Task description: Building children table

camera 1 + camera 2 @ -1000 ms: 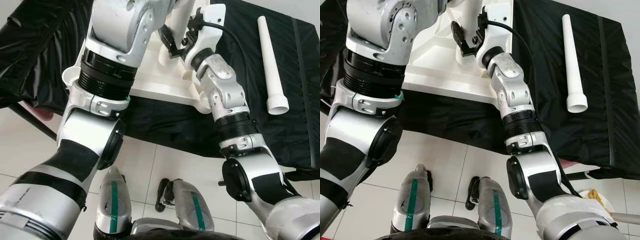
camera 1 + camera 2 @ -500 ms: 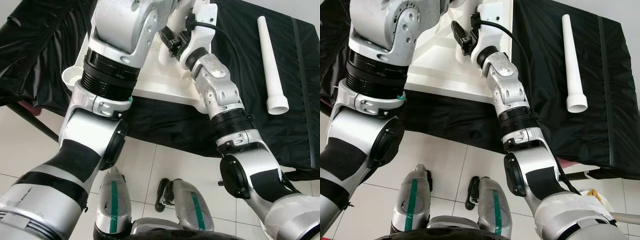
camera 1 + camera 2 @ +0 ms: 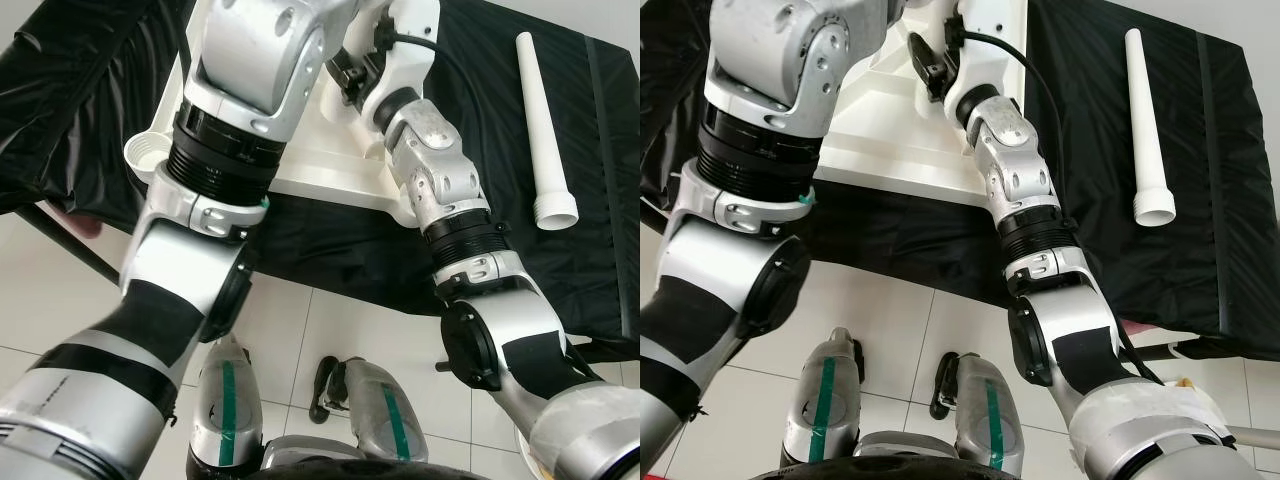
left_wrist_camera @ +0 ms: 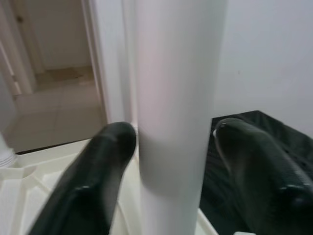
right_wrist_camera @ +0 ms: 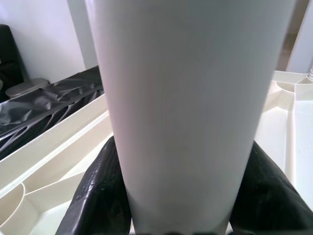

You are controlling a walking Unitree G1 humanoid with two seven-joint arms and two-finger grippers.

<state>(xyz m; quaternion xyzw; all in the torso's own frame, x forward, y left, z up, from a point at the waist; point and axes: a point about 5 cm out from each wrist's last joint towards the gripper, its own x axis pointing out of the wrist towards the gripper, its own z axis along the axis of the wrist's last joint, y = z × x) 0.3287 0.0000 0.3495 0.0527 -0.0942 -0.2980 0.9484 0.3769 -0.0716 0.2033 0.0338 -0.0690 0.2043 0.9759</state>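
A white tabletop [image 3: 320, 165] lies upside down on a black-covered surface [image 3: 80, 90], with a round leg socket [image 3: 145, 152] at its near left corner. A white table leg [image 5: 190, 98] stands upright on it. My right gripper [image 5: 183, 149] is shut on this leg, its black fingers [image 3: 345, 85] pressed to both sides. In the left wrist view my left gripper [image 4: 173, 132] is open around the leg [image 4: 176, 98], with a gap at the right fingertip. In the eye views my bulky left arm [image 3: 240, 90] hides that gripper. A second white leg [image 3: 545, 130] lies loose on the black cover at the right.
The black cover [image 3: 1200, 200] ends at a front edge just ahead of my feet [image 3: 230, 420], which stand on a white tiled floor [image 3: 50, 290]. A dark bar [image 3: 70, 245] slants down at the left. A doorway and a tiled hall [image 4: 54, 103] lie beyond the table.
My right forearm has swung a little further in over the tabletop, carrying its gripper slightly away from me. The left arm has shifted slightly to the right. Both stay at the upright leg.
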